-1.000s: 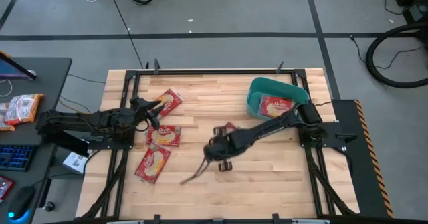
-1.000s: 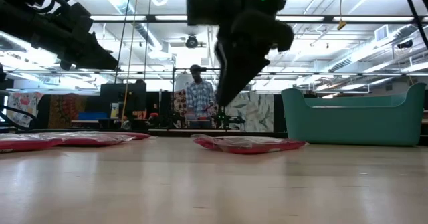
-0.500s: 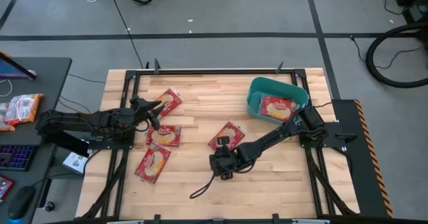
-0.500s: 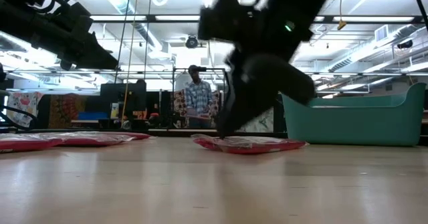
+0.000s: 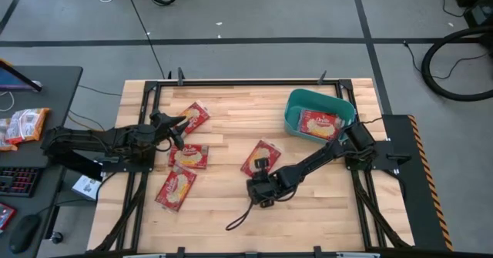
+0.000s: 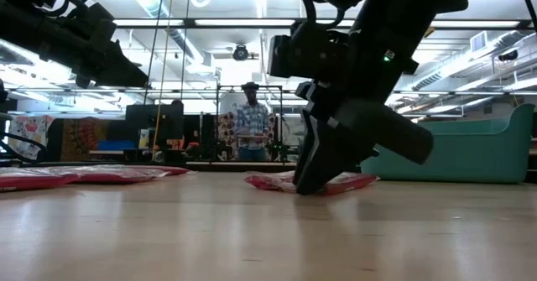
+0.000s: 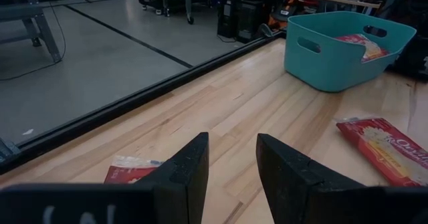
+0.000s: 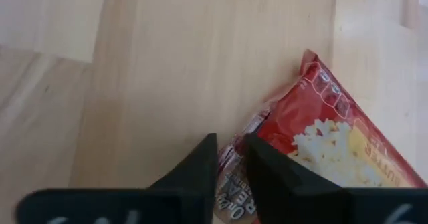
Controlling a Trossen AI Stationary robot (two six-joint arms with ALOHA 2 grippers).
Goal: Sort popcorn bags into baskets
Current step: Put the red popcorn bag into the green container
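Observation:
A red popcorn bag [image 5: 260, 157] lies flat mid-table; it also shows in the low view [image 6: 348, 183]. My right gripper [image 5: 259, 178] is down at its near end, closing on it. Three more red bags [image 5: 194, 117] [image 5: 189, 156] [image 5: 176, 189] lie flat on the table's left part. The teal basket [image 5: 294, 102] stands at the far right with one bag [image 5: 320, 123] inside. My left gripper [image 7: 232, 150] hovers open over the left bags [image 5: 175, 125]. My right gripper is closing on the bag's near end seam [image 8: 232, 162] with its two fingers [image 8: 200, 164]. The fingers slant down from the table's near side, pointing toward the far edge. The bag lies flat on the table [image 6: 348, 183], slightly wrinkled beside the fingers [image 8: 257, 120].
Black frame rails run along the table's edges [image 5: 246, 81]. Bare wood lies between the middle bag and the near edge [image 5: 308, 212]. A side desk at left holds orange-and-white packets [image 5: 23, 125]. A person [image 6: 252, 130] stands in the room beyond the table.
My right gripper has moved toward the table's near edge and down, from above the middle bag to the table at the bag's near end, tipping over as it sank. The bag has stayed in place.

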